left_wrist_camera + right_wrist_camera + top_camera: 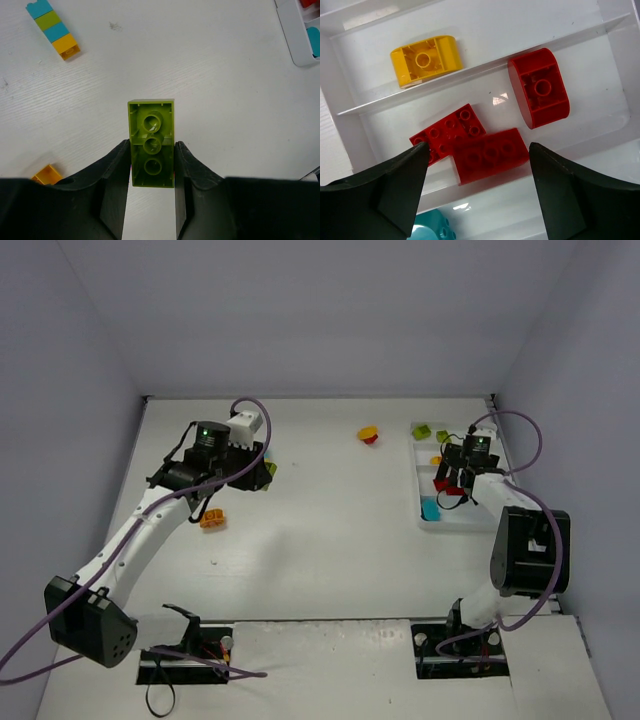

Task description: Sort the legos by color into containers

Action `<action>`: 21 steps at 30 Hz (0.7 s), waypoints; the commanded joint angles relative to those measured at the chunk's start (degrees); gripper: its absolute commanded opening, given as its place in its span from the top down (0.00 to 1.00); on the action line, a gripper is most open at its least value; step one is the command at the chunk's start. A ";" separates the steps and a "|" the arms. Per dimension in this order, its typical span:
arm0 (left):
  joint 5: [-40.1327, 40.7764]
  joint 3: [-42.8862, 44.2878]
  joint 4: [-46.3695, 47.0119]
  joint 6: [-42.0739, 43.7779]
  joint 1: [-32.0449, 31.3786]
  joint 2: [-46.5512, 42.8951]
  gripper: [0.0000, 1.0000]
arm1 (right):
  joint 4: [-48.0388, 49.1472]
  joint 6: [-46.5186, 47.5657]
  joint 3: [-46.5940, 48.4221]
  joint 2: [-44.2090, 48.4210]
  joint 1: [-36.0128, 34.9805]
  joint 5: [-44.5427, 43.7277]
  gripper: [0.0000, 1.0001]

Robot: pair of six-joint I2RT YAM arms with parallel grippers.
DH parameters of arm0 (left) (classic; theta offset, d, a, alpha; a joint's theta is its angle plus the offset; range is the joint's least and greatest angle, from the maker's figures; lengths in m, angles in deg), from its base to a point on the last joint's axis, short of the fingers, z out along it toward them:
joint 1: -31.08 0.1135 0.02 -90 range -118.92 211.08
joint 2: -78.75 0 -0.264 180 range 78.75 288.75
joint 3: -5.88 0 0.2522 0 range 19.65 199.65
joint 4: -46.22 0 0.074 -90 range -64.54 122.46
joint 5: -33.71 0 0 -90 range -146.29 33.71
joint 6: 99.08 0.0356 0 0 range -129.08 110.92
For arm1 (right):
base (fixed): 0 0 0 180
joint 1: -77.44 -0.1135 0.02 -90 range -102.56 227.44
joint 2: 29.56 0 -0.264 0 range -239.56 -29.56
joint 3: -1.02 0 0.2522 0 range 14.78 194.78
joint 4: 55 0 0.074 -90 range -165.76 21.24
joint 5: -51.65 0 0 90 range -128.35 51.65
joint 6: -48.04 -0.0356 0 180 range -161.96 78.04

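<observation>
Fingers of the left gripper (152, 146) clamp a lime green brick (151, 117) over the table (330, 540), well apart from the white tray (455, 521). The right gripper (477, 147) hangs spread wide and empty above the tray's red compartment. Roughly halfway, I judge: three red bricks (490, 152), a yellow brick (425, 60) and a cyan brick (432, 225) lie sorted, while a yellow-red stack (369, 434) and an orange brick (211, 519) wait. Only the left wrist view shows a cyan-green-yellow stack (52, 27).

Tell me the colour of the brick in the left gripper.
Lime green. The brick shows best in the left wrist view, held by the left gripper.
</observation>
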 commanded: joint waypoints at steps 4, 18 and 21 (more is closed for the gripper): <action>-3.02 -1.01 6.18 2.27 -0.04 -3.60 1.00 | -0.21 -1.33 3.27 2.82 0.02 0.81 0.18; -2.85 -13.05 20.42 19.31 -9.44 -14.32 1.00 | 2.94 -13.88 4.50 20.57 -15.88 36.39 0.23; -2.94 -14.46 21.13 22.30 -11.02 -14.59 1.00 | 7.42 -19.08 4.23 21.37 -21.50 40.89 0.23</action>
